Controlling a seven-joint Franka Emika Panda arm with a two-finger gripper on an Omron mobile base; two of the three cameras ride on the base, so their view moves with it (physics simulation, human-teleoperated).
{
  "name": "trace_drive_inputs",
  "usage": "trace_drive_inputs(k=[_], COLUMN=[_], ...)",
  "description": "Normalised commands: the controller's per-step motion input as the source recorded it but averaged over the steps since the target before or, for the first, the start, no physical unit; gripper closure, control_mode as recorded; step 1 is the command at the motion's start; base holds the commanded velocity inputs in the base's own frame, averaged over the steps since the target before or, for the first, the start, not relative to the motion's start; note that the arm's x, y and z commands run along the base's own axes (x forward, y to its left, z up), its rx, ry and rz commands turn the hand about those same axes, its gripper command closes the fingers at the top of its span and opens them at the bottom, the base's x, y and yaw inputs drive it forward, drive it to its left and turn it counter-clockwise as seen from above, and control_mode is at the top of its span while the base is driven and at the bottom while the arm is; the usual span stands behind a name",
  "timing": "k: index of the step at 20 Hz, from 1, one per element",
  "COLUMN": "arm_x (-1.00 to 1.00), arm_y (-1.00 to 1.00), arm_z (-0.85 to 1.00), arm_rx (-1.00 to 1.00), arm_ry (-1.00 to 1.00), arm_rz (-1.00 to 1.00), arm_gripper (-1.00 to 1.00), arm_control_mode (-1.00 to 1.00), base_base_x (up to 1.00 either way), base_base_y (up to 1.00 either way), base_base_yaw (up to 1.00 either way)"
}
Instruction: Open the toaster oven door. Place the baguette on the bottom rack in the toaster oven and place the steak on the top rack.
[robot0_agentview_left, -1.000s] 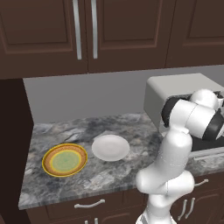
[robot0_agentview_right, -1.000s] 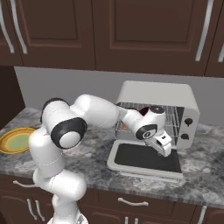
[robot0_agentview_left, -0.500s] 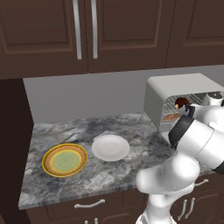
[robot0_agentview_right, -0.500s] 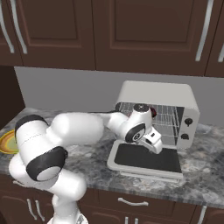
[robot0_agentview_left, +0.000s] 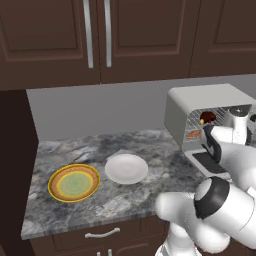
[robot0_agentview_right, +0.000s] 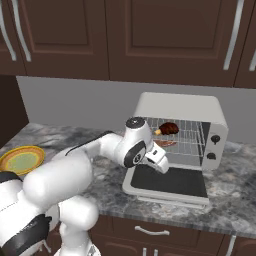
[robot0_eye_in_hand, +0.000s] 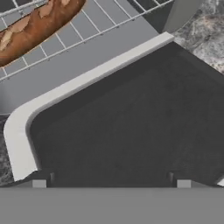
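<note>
The toaster oven (robot0_agentview_right: 180, 107) stands on the counter with its door (robot0_agentview_right: 167, 181) folded down flat. On the top rack (robot0_agentview_right: 192, 131) lies the dark steak (robot0_agentview_right: 169, 128). Below it the tan baguette (robot0_agentview_right: 165, 143) rests on the bottom rack (robot0_agentview_right: 189, 149). My gripper (robot0_agentview_right: 161, 166) hovers over the left part of the door, just outside the oven mouth, open and holding nothing. The hand view looks down at the door's dark glass (robot0_eye_in_hand: 131, 127), with the baguette (robot0_eye_in_hand: 35, 26) on the wire rack (robot0_eye_in_hand: 87, 30) beyond it. From the left base view the steak (robot0_agentview_left: 207, 118) and baguette (robot0_agentview_left: 194, 134) show inside the oven (robot0_agentview_left: 200, 100).
A white plate (robot0_agentview_left: 126, 168) and a yellow-orange plate (robot0_agentview_left: 74, 182) sit on the marble counter left of the oven. Dark cabinets hang above. My own arm crosses in front of the open door (robot0_agentview_left: 207, 161).
The gripper has drawn back out of the oven mouth and moved left over the open door. The arm has swung lower. Steak and baguette stay on their racks.
</note>
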Motion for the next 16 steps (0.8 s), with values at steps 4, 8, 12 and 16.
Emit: trace_drive_inputs(k=[4,8,12,16], arm_x=[-0.29,-0.28,-0.28,-0.4], arm_y=[0.52,0.48,0.47,0.41], arm_z=[0.41,0.4,0.35,0.27], arm_rx=[-0.04,-0.01,0.0,0.0], arm_ry=[-0.07,-0.03,0.0,-0.01], arm_rz=[0.07,0.12,0.18,0.22], arm_gripper=[-1.0,-1.0,-1.0,-1.0], arm_control_mode=[-1.0,-1.0,-1.0,-1.0], base_base_x=[0.0,0.0,0.0,0.0], base_base_y=[0.0,0.0,0.0,0.0], base_base_yaw=[0.0,0.0,0.0,0.0])
